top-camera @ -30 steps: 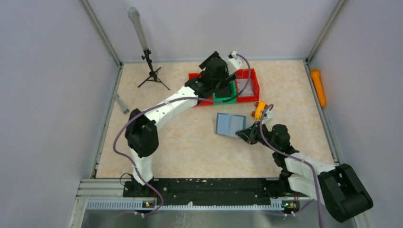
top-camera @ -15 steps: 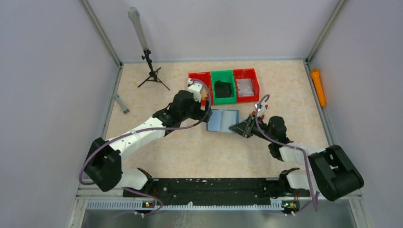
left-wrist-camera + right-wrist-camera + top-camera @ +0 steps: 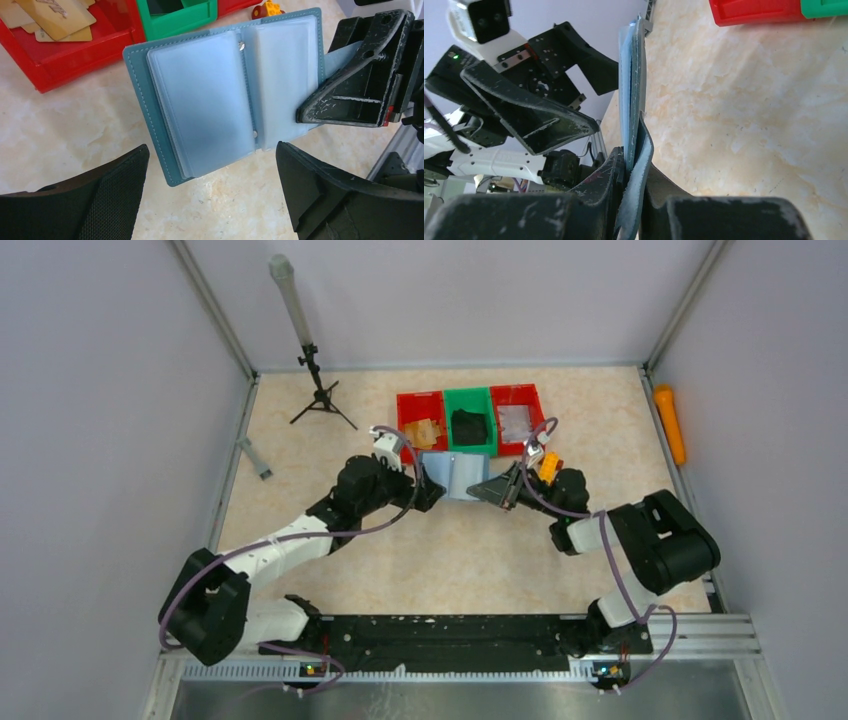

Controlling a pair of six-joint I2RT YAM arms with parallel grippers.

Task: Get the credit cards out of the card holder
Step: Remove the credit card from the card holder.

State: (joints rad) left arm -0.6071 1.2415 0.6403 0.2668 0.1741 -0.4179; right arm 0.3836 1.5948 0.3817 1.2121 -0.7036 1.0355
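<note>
The card holder (image 3: 455,476) is open, with a teal cover and pale blue-grey sleeves, just in front of the bins. In the left wrist view it (image 3: 220,95) faces the camera, and no card shows through the frosted sleeves. My right gripper (image 3: 497,488) is shut on its right edge, seen edge-on in the right wrist view (image 3: 633,160). My left gripper (image 3: 425,490) is open and empty at the holder's left side. Its fingers (image 3: 75,200) stand wide apart just short of the near edge. Tan cards (image 3: 55,20) lie in the left red bin (image 3: 404,420).
A green bin (image 3: 470,445) holds a black lump (image 3: 468,425), and a right red bin (image 3: 540,420) holds something clear. A yellow toy (image 3: 546,462) lies by my right gripper. A tripod (image 3: 320,390), a grey bar (image 3: 255,458) and an orange cylinder (image 3: 670,425) lie near the walls.
My left arm has pulled back from the bins and come down to the holder's left side. My right gripper has carried the open holder up and left, close to the bins.
</note>
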